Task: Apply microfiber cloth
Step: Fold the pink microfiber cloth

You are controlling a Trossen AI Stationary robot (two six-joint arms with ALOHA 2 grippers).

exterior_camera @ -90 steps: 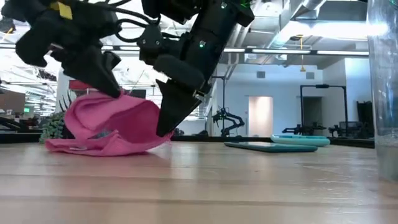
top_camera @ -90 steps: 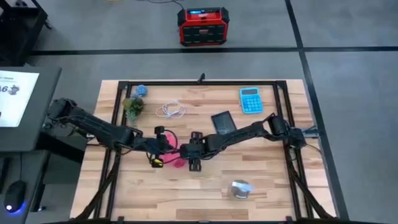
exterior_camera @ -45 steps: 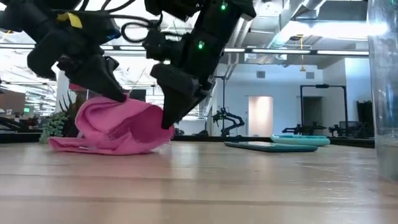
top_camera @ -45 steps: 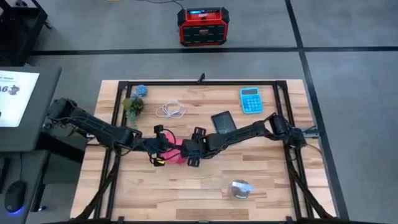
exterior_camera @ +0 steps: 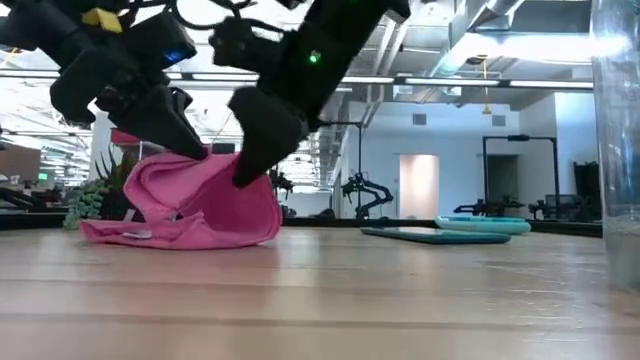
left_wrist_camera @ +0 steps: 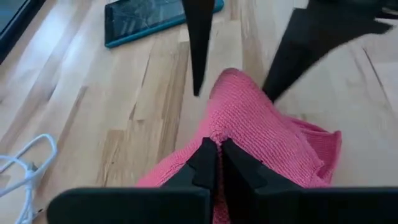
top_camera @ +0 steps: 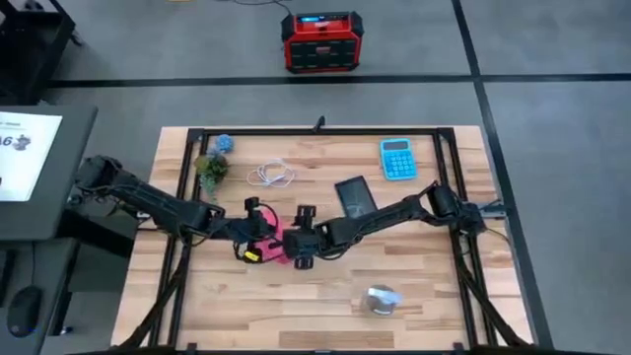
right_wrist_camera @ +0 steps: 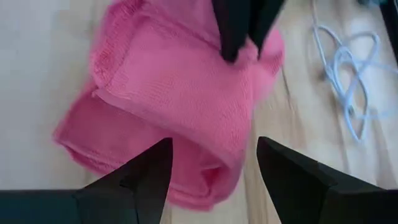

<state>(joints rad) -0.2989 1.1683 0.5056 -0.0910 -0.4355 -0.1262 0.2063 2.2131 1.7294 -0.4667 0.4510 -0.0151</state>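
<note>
The microfiber cloth point(exterior_camera: 190, 205) is seen bunched in a mound on the counter point(top_camera: 325, 296), pinched at its raised fold by the left gripper point(left_wrist_camera: 214, 163), whose fingers are pressed together on the fabric. The right gripper point(right_wrist_camera: 208, 163) is held spread over the cloth's opposite side, just beside the left. The cloth's long axis is seen running between the two grippers.

From above, the bright pink microfiber cloth point(top_camera: 275, 247) shows only as a sliver between the left gripper point(top_camera: 258, 237) and right gripper point(top_camera: 293, 248). The clear glass container point(exterior_camera: 617, 120) is cut by the low view's edge.
</note>
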